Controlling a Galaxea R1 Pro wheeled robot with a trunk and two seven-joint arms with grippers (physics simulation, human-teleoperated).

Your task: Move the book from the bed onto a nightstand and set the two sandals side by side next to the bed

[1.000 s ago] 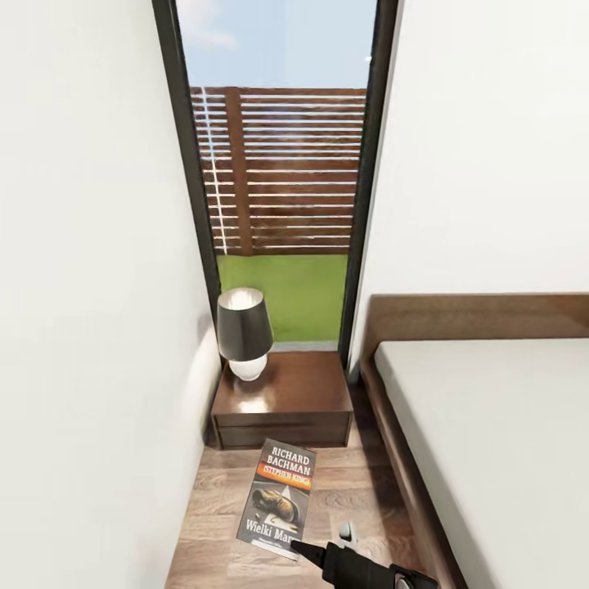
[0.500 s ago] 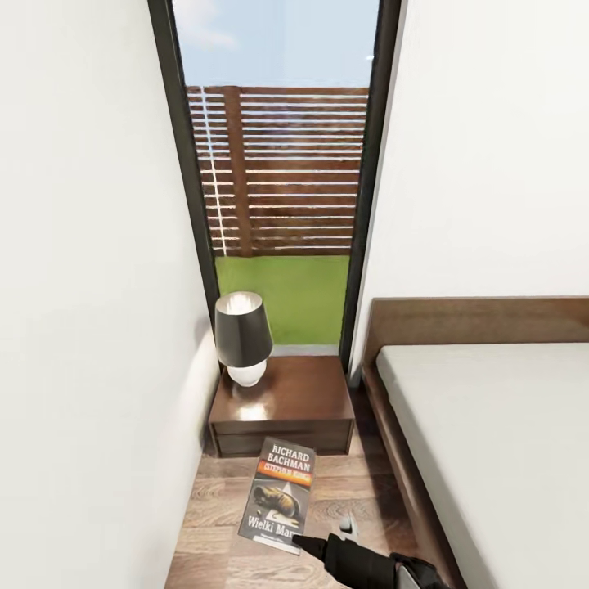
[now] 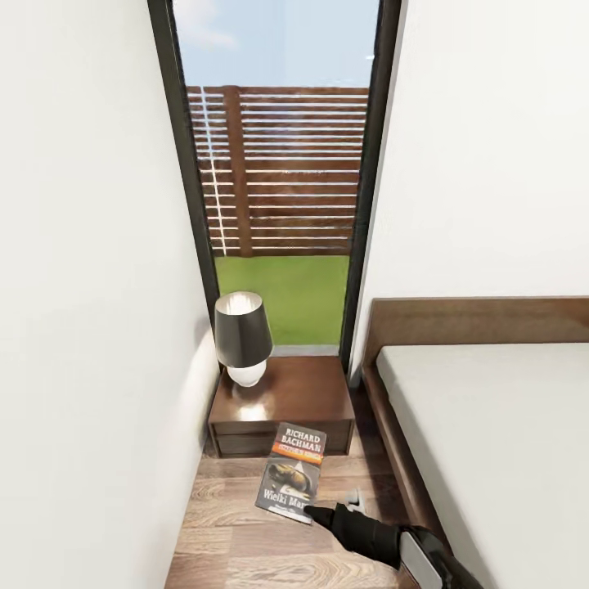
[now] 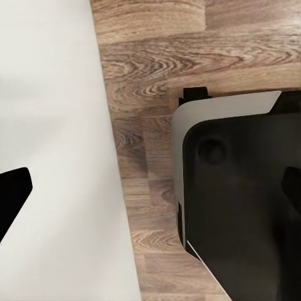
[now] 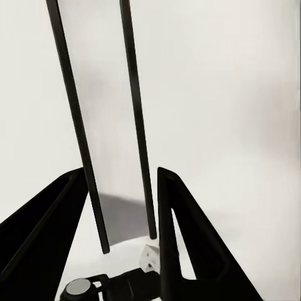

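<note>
The right tool holds the book by its near edge, up over the wood floor, just in front of the nightstand. The bed is beside it. I cannot tell whether the left tool is wide or narrow.

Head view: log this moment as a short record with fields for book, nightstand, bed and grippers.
book: held at its near edge by the right gripper, cover up, above the floor in front of the nightstand
nightstand: dark wood, lamp on its left part, no book on it
bed: grey mattress, bare where visible
left gripper: state unclear
</note>
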